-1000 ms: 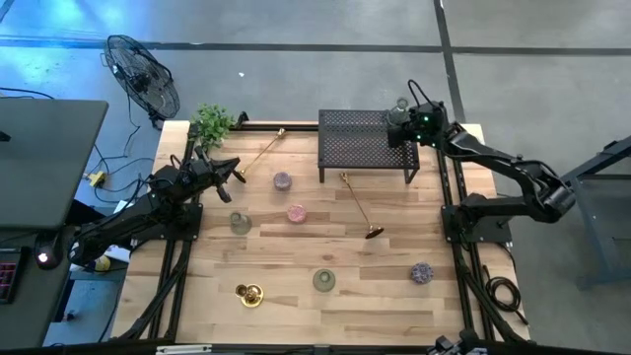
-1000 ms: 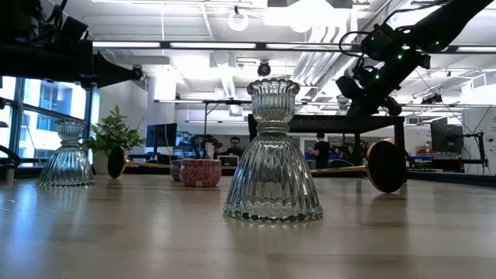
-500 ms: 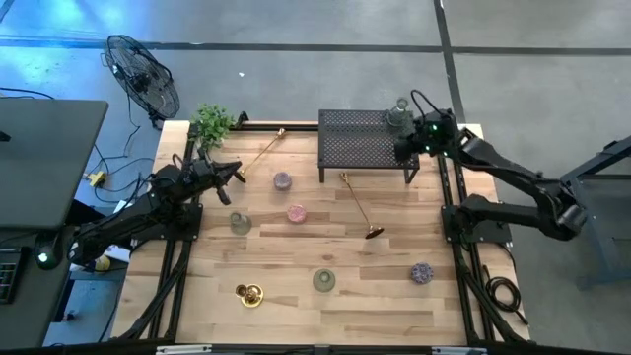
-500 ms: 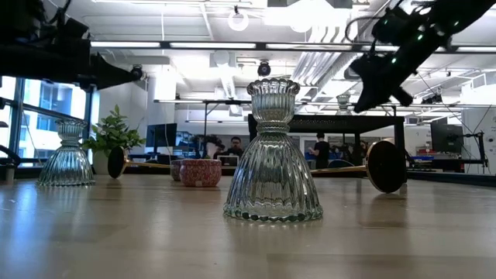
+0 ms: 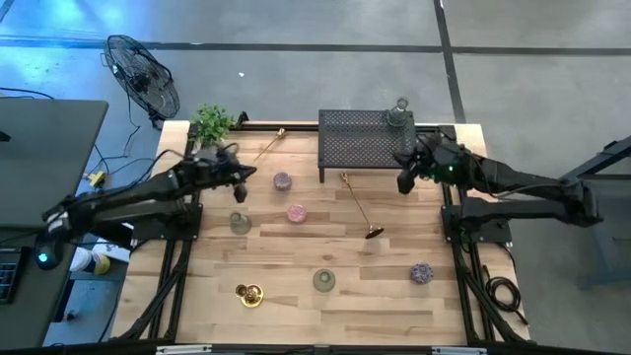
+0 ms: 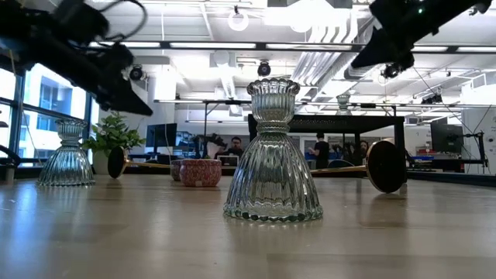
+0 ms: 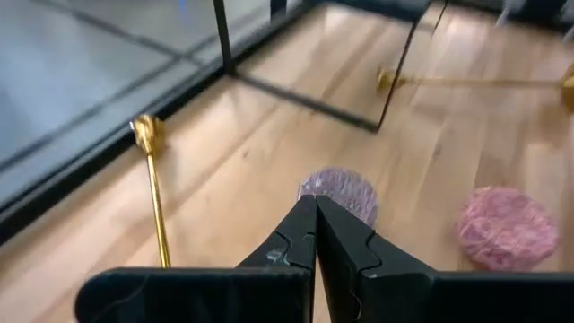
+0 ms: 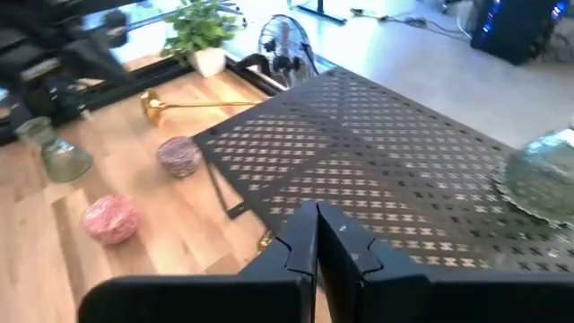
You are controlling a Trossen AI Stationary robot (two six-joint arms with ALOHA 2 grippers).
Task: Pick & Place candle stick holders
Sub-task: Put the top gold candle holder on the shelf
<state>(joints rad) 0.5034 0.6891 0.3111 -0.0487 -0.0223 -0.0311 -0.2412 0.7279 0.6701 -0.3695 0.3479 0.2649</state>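
Progress looked slight: one glass holder [image 5: 399, 111] stood on the rack [image 5: 365, 143]; five other glass ones remained on the tabletop [image 5: 296, 306]. Left end effector [image 5: 240, 183] and right end effector [image 5: 401, 182] were both closed, empty.

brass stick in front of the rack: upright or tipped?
Tipped. The brass stick lies flat on the table, its round base standing on edge in the low view.

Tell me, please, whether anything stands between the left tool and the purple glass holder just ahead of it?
Nothing visible does: the shut left tool points straight at the purple glass holder, with only bare table between them.
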